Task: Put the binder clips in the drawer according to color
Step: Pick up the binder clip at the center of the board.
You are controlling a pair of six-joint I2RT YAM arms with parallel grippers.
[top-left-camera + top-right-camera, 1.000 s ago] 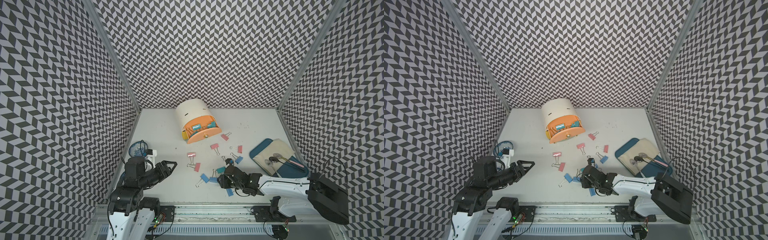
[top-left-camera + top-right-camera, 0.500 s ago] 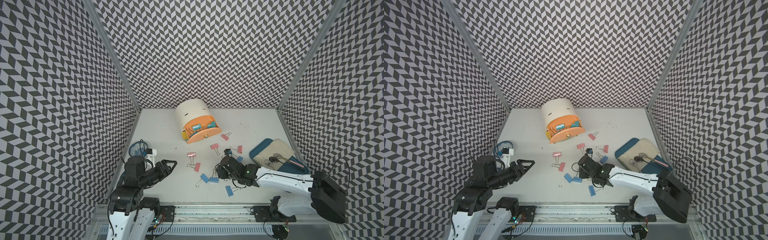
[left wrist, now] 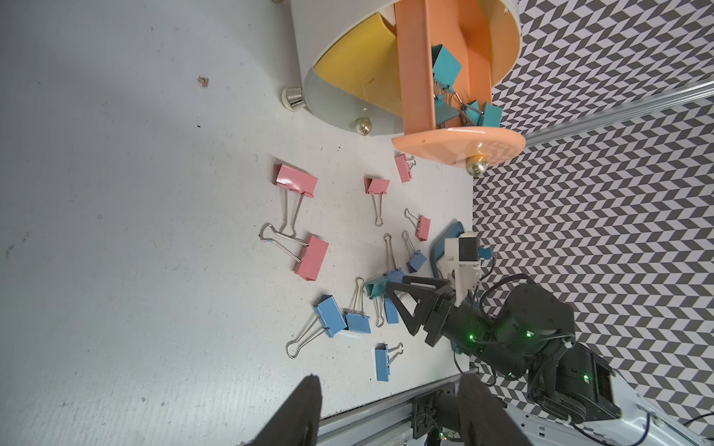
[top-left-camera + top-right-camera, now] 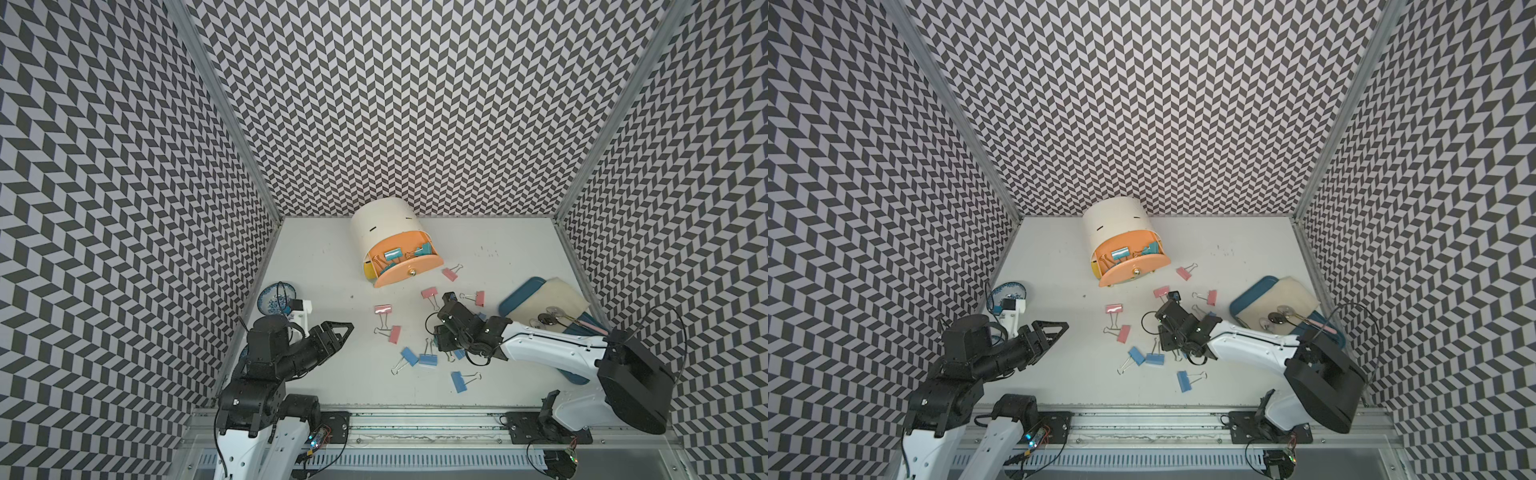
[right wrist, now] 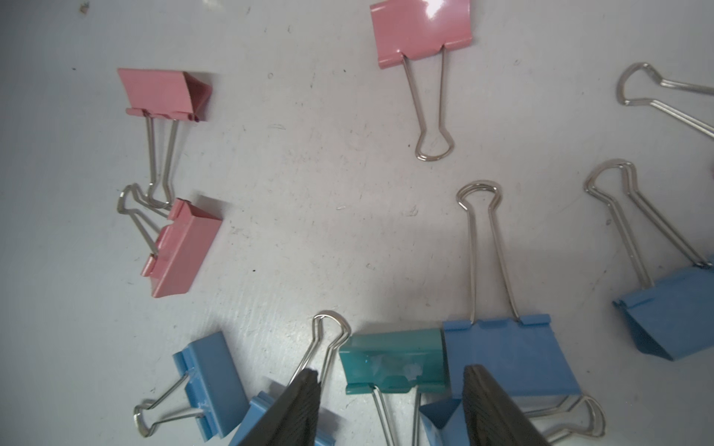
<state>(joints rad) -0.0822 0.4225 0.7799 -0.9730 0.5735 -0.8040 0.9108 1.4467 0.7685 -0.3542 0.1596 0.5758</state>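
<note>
Between your right gripper's (image 5: 391,376) spread jaws, a teal clip (image 5: 392,357) lies flat on the table (image 5: 309,231), neither finger touching it. Its long axis spans finger to finger, and its wire handles point back toward the palm. A blue clip (image 5: 510,359) butts one end. Left gripper (image 4: 347,330): jaws spread, empty.

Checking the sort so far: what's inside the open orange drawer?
Only teal binder clips show in the orange drawer, at least three. Its back part sits under the cream housing, so anything lying there is hidden.
</note>
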